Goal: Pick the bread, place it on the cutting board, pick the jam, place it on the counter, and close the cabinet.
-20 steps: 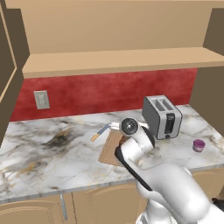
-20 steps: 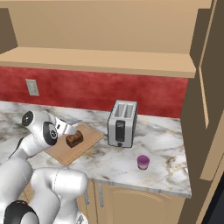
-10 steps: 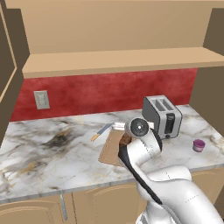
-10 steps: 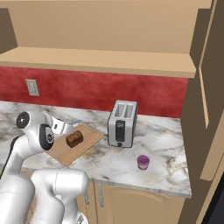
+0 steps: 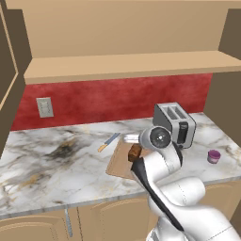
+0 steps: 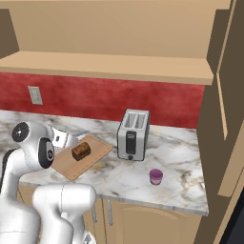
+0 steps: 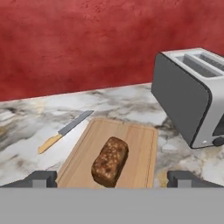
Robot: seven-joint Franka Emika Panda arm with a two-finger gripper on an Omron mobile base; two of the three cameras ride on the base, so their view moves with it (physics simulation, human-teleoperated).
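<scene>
- the bread (image 7: 110, 162) lies flat on the cutting board (image 7: 140, 144), near the board's middle, with bare wood showing all round it; i judge the first placement done.
- the gripper (image 7: 113, 178) hangs with its jaws wide apart and nothing between them; the loaf sits just beyond and below the two fingertips (image 7: 41, 178), apart from them.
- the step in hand looks like clearing away from the loaf and turning toward the jam (image 6: 156, 176).
- the jam stands upright on the counter (image 6: 176, 157), to the right of the toaster (image 6: 133, 134) and nearer the front edge, well apart from the board.
- since the jar already rests on the marble, that part of the task may already be met; it is worth checking before reaching for it.
- to leave well, the hand should lift up first rather than sweep sideways, so the fingers do not nudge the loaf off the board.
- any swing to the right should pass in front of or above the toaster, which stands between the board and the jar.
- the knife (image 7: 64, 130) lies on the counter just left of the board's far corner; keep low moves away from it.
- the cabinet door (image 6: 228, 95) stands open at the right edge of the right base view; closing it remains.
</scene>
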